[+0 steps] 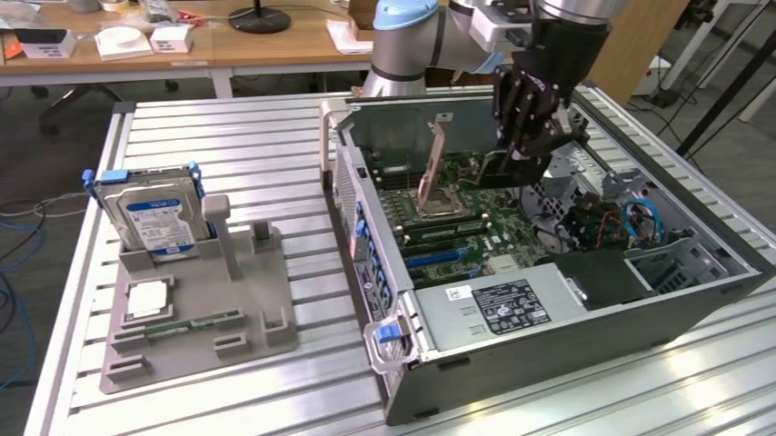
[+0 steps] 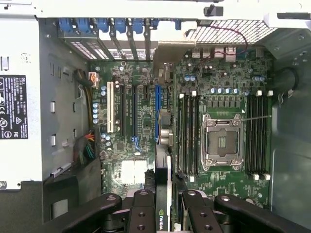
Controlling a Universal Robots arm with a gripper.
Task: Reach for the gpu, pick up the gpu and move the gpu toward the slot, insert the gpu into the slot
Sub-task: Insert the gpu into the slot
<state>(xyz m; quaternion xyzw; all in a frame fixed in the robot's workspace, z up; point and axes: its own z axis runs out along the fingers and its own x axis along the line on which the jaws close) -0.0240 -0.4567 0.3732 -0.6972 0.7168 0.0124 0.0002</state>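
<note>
The black multi-link gripper (image 1: 530,136) clenches the thin dark circuit-board gpu (image 2: 163,194) edge-on between its fingers (image 2: 143,213), holding it over the green motherboard (image 2: 218,184) inside the open grey computer case (image 1: 728,272). The case lies on the slatted aluminium table (image 1: 243,136), near its far edge. The blue expansion slot (image 2: 157,111) lies lower than the card.

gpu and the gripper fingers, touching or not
Touching. In the wrist view the gpu stands edge-on, clamped between the gripper fingers, above the motherboard. No gap shows on either side.
</note>
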